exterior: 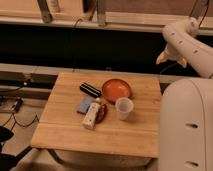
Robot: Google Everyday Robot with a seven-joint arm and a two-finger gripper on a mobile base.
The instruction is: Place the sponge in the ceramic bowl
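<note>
Sponge [84, 105] lies flat on the table [60, 132], tight against the white bar [92, 115] and apart from the ceramic bowl [116, 90]. Your gripper [170, 56] hangs high at the right, spread wide and empty. Descend squarely on the pad and avoid nudging the bar.

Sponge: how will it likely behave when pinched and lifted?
The sponge looks thin and flat, so it is probably light and squashy, giving under a pinch. It lies close beside the white bar, which may get nudged. The gripper hangs open, above the table's far right corner.
</note>
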